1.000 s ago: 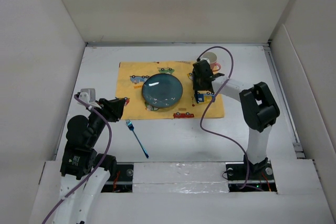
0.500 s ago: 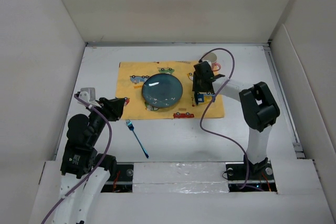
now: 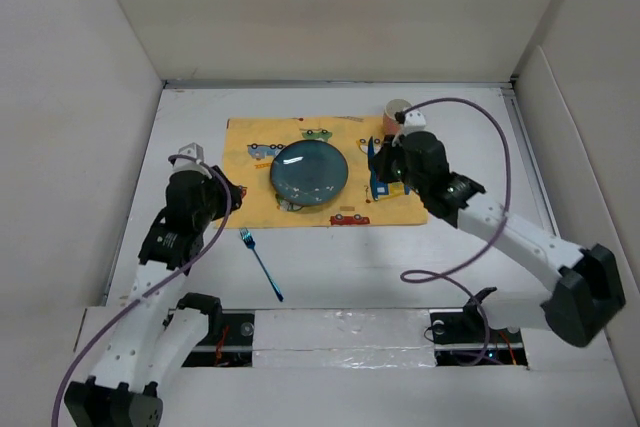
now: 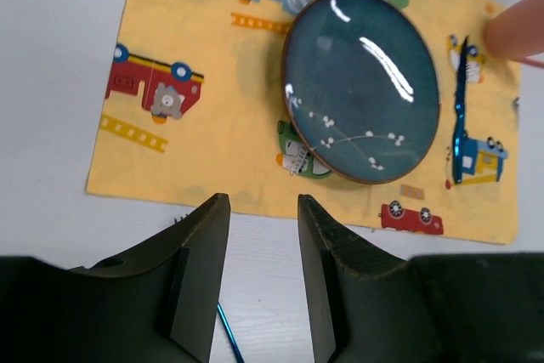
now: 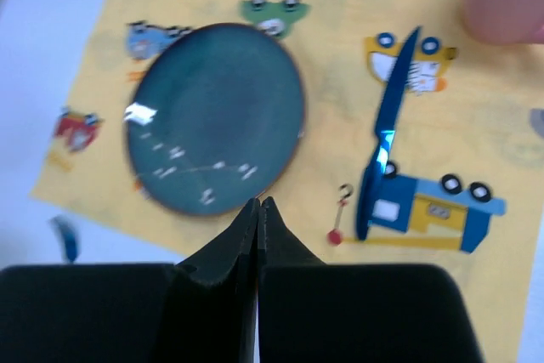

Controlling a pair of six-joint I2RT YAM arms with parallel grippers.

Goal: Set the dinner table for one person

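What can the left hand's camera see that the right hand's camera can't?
Only the left wrist view shows the left gripper, its fingers apart with nothing between them. Only the right wrist view shows the right gripper, its fingers pressed shut on nothing. Both show the blue plate on the yellow placemat, the blue knife lying beside the plate, and the pink cup.

The right arm (image 3: 500,232) swung up and right, uncovering the pink cup (image 3: 398,107). Its fingers (image 5: 242,248) closed. The left arm (image 3: 185,212) stretched farther.
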